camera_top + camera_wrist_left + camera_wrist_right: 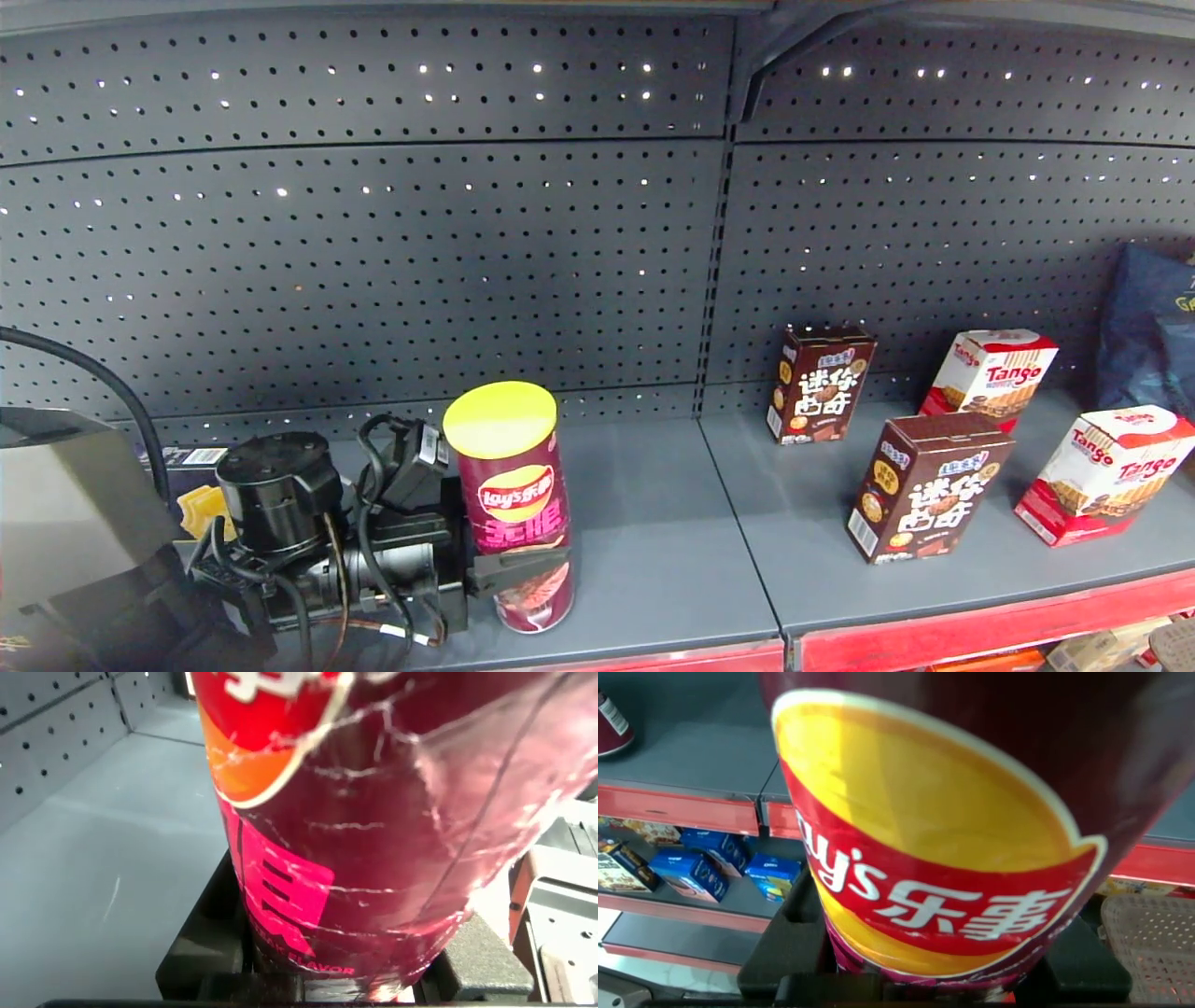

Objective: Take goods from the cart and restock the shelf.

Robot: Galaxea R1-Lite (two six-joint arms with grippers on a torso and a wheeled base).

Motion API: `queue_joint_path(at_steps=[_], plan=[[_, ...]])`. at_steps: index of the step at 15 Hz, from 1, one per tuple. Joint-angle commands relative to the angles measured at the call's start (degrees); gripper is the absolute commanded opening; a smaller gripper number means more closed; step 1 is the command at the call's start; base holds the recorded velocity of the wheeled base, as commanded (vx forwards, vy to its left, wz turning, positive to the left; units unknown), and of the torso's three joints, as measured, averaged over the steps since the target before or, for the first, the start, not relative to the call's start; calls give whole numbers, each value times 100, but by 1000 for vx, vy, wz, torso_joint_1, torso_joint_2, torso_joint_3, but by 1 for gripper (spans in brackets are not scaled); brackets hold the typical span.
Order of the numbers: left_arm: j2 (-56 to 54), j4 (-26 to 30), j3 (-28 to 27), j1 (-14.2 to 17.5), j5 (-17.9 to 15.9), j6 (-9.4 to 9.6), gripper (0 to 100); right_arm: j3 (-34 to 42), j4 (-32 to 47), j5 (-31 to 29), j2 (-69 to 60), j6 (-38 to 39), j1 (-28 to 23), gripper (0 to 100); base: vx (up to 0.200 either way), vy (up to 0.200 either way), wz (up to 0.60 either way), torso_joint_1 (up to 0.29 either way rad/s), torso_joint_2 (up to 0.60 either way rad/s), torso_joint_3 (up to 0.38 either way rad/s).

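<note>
The left gripper (521, 569) is closed on the lower part of the chips can (509, 485), its fingers (518, 567) pressing both sides. The can is upright with its yellow lid on top, its base down on the grey shelf (653, 541) near the front edge. The right gripper (929, 985) holds a second can (952, 859) between its fingers, in front of the shelving. Well apart from the chips can stand two brown boxes (924, 485), two red-white wafer boxes (1111, 471) and a dark blue bag (1148, 327).
</note>
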Motion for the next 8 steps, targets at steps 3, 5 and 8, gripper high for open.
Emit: queue_joint_path(at_steps=[3, 5, 8], plan=[[91, -1, 31, 13, -2, 164, 0, 8, -1, -1, -3, 2, 2, 0, 0, 0, 0, 0, 0, 0], [152, -1, 4, 4, -2, 191, 0, 8, -1, -10, -3, 2, 2, 0, 0, 0, 0, 0, 0, 0], [223, -10, -22, 4, 7, 199, 0, 34, -1, -1, -38, 2, -7, 0, 0, 0, 0, 0, 0, 0]])
